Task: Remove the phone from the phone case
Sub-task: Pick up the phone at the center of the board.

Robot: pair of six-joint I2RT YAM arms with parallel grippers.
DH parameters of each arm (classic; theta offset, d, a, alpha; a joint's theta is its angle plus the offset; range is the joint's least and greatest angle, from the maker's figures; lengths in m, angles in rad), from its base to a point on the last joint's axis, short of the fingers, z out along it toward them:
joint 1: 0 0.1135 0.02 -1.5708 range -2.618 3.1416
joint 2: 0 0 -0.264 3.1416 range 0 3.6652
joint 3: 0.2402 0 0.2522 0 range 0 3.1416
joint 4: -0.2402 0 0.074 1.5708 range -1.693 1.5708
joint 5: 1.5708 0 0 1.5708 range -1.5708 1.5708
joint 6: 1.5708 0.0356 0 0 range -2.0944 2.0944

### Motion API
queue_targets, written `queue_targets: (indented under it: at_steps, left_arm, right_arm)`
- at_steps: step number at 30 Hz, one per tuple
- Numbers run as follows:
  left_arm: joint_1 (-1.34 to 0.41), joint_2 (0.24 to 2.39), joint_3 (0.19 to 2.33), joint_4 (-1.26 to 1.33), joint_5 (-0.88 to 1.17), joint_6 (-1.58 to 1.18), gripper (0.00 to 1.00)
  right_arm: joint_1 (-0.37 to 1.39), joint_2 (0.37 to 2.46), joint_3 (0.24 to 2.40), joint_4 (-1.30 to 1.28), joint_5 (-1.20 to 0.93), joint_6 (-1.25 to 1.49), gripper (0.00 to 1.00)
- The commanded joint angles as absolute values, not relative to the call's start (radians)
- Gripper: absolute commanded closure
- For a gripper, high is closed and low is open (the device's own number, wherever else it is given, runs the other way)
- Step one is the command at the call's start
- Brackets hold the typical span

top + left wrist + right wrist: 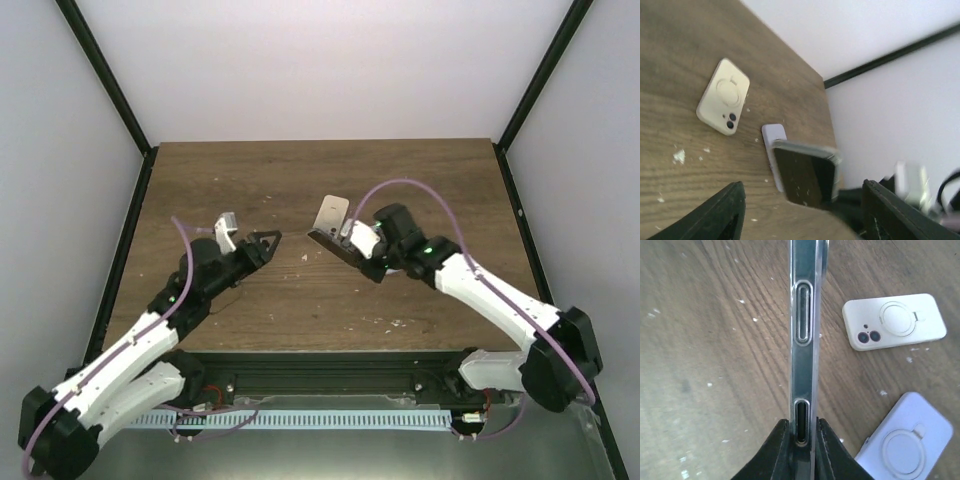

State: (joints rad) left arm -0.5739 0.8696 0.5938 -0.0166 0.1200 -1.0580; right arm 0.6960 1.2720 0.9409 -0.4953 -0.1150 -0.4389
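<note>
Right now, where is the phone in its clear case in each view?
Top external: phone tilted up at mid-table, held by the right hand.
Left wrist: phone at lower centre, dark screen towards the camera.
Right wrist: phone edge-on, a vertical strip up the centre, pinched at the bottom.
Shared landmark: the cream case, in both wrist views; not visible from the top.

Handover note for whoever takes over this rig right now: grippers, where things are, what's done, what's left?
Left gripper: open, empty, just short of the phone.
Right gripper: shut on the phone, holding it on edge above the table.
Phone: apparently still in its clear case, screen towards the left gripper.
Cream case and lavender case: flat on the table, untouched.
Done: phone picked up. Left: get the clear case off.
</note>
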Motion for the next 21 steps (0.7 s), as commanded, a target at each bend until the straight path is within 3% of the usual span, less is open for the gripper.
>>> queue_targets:
  at_steps: [1, 6, 8, 10, 16, 21]
  left_arm:
    - [-0.627, 0.725, 0.441, 0.137, 0.133, -0.701, 0.38]
    - [-0.685, 0.633, 0.359, 0.217, 0.21, -0.553, 0.39]
    - [-0.685, 0.622, 0.339, 0.286, 0.298, -0.536, 0.46]
    - [-0.685, 0.634, 0.345, 0.356, 0.403, -0.52, 0.47]
    - [-0.685, 0.705, 0.398, 0.439, 0.514, -0.516, 0.36]
    - [-0.684, 0.765, 0.399, 0.564, 0.556, -0.555, 0.39]
  right_arm:
    - [0.559, 1.149, 1.0, -0.562, -0.56, -0.371, 0.99]
    - [0.465, 1.118, 0.987, -0.556, -0.873, -0.351, 0.99]
    - [0.465, 1.12, 1.001, -0.576, -0.968, -0.367, 0.99]
    - [0.465, 1.118, 1.014, -0.586, -1.048, -0.365, 0.99]
    - [0.465, 1.105, 1.026, -0.636, -1.208, -0.382, 0.99]
    - [0.465, 1.113, 1.032, -0.664, -1.266, -0.387, 0.99]
